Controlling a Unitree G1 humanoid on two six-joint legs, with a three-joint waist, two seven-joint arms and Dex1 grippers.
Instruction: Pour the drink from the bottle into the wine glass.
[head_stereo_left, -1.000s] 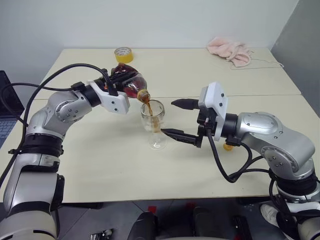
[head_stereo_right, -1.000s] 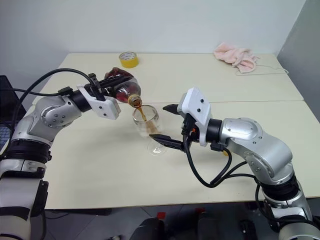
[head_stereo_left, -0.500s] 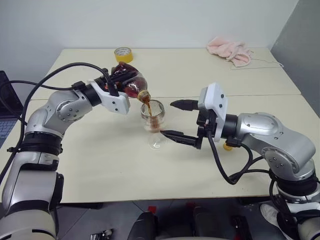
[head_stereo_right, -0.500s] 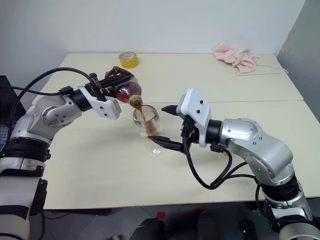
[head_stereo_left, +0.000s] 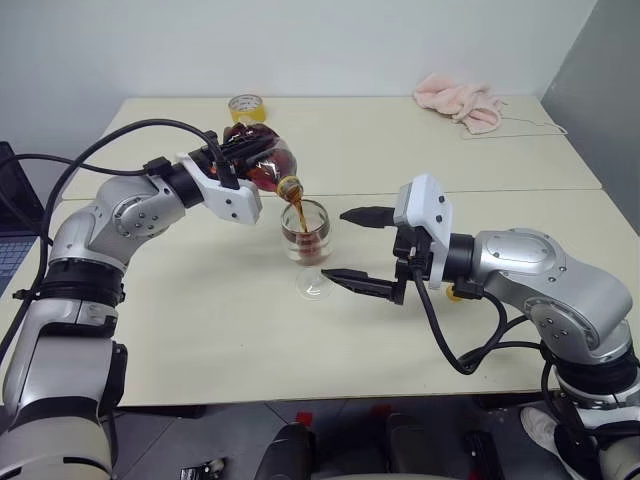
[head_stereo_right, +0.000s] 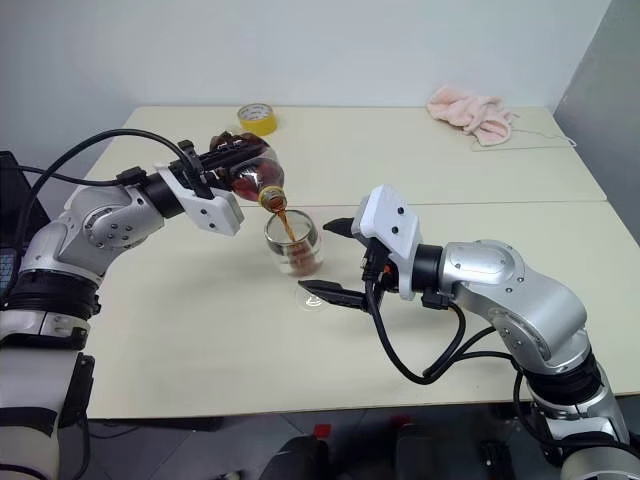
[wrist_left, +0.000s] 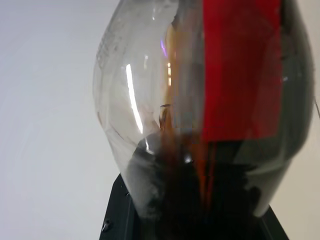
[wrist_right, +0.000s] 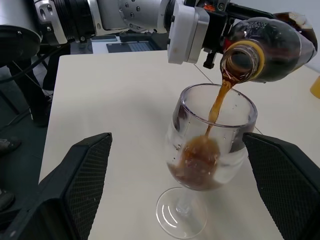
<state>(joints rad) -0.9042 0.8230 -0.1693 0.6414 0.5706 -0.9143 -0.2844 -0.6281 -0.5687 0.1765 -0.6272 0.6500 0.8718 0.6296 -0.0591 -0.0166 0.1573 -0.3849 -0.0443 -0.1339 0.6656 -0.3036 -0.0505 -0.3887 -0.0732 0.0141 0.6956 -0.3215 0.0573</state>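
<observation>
While the left pincer is clamped on the bottle, tipped neck-down toward the robot's right, the left eye view shows the drink running in a thin stream from the bottle mouth into the wine glass, which stands upright on the bench just below that mouth; the right pincer has its fingers wide apart, one level with the bowl, one beside the foot, neither seen to touch the glass; a yellow tape roll and a pink cloth lie at the far side of the bench, well apart from the glass; in the right eye view the arrangement reads the same, with dark liquid gathered in the bottom of the bowl; the left wrist view shows the clear smooth body close up, its red label and dark liquid pooled low; the right wrist view shows the glass between two spread black fingers, the stream falling into a partly filled bowl.
</observation>
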